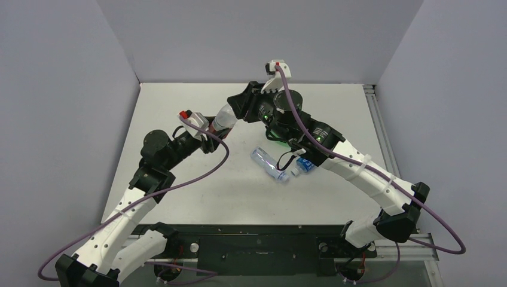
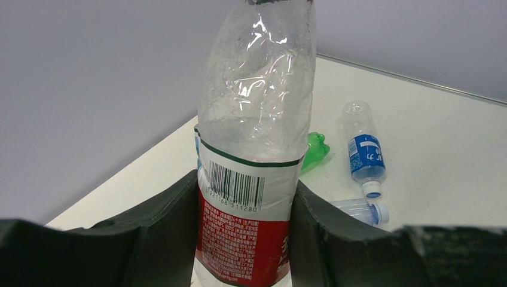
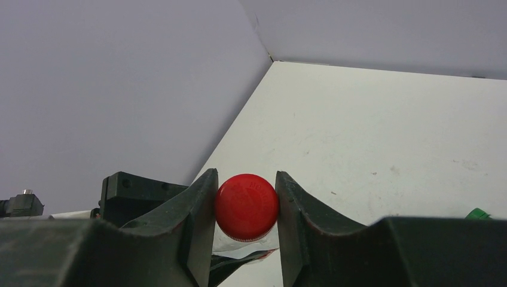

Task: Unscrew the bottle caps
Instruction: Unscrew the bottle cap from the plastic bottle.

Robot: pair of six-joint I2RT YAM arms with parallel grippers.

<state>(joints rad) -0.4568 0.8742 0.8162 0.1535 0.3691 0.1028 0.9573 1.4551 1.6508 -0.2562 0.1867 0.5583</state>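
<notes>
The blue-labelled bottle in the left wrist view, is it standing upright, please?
No, the blue-labelled bottle lies flat on its side on the table.

Right gripper [image 3: 246, 206] fingers clamp the red cap [image 3: 247, 207] above the table [image 3: 382, 137]

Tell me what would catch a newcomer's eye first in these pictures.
The bright red cap stands out, pinched in the right gripper over the back of the table. Below it, the left gripper clamps the clear bottle with the red-white label. Nearer mid-table, the blue-label bottle and the ribbed bottle lie on their sides.
</notes>
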